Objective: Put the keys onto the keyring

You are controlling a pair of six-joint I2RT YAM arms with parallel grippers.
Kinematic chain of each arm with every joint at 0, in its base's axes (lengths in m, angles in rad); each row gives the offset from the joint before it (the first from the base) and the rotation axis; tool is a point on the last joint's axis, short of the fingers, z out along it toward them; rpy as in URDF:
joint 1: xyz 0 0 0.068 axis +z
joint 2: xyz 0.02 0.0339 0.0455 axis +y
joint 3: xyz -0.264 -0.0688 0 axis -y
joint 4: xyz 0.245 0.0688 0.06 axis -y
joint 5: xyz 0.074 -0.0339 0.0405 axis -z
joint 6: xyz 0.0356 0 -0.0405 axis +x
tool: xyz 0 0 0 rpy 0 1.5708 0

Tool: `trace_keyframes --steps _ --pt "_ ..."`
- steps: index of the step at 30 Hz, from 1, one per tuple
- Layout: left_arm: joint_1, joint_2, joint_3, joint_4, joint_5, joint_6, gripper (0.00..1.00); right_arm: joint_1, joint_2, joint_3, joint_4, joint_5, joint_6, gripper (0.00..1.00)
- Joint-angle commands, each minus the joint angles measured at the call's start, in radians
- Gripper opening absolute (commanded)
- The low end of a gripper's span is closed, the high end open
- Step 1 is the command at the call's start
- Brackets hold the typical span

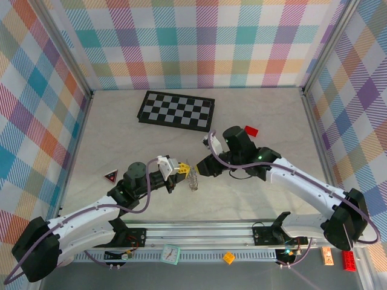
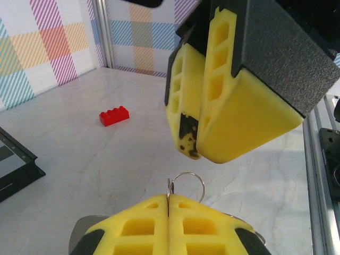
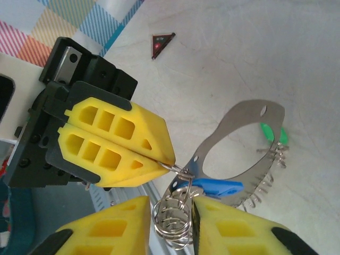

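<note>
- Leftmost, the red-and-black triangle (image 1: 110, 176) lies well apart from the work.
- Next, the left gripper (image 3: 166, 158) is clamped tight, its yellow fingertips pinching a small wire ring (image 2: 187, 182) that pokes out just ahead of them.
- Between the two arms sits the keyring (image 3: 234, 118), a grey metal loop though not the one thing here that encloses anything. The blue key (image 3: 215, 186) lies at its lower edge and the green key (image 3: 267, 129) shows through its far side. I cannot tell whether either is threaded on.
- Further right, the right gripper (image 3: 171, 202) straddles a coil of wire turns just below the left fingertips. Its jaws stand narrow, but I cannot tell whether they pinch.
- The step looks like threading: one arm steadies the ring while the other works a key on. The next move calls for a firm hold near the blue key, fed along the coil without tugging the ring free.
- Rightmost, the red brick (image 1: 251, 130) sits idle.
</note>
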Motion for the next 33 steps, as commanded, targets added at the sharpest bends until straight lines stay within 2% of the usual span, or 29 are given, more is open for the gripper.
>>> trace_keyframes --steps 1,9,18,23,33 --pt "-0.01 -0.002 -0.011 0.092 -0.003 -0.021 0.0 -0.001 0.005 0.027 -0.026 -0.003 0.068 0.22" --pt "-0.009 0.002 -0.011 0.101 0.007 -0.022 0.0 -0.001 0.038 0.046 -0.027 -0.019 0.092 0.21" --pt "-0.011 0.011 -0.011 0.108 0.013 -0.022 0.0 -0.001 0.064 0.05 -0.026 -0.039 0.094 0.13" --pt "-0.01 0.009 -0.012 0.113 0.012 -0.022 0.0 -0.001 0.059 0.046 -0.032 -0.028 0.091 0.05" --pt "-0.011 0.0 -0.041 0.218 0.017 -0.024 0.0 -0.004 0.103 0.016 0.006 -0.082 0.104 0.02"
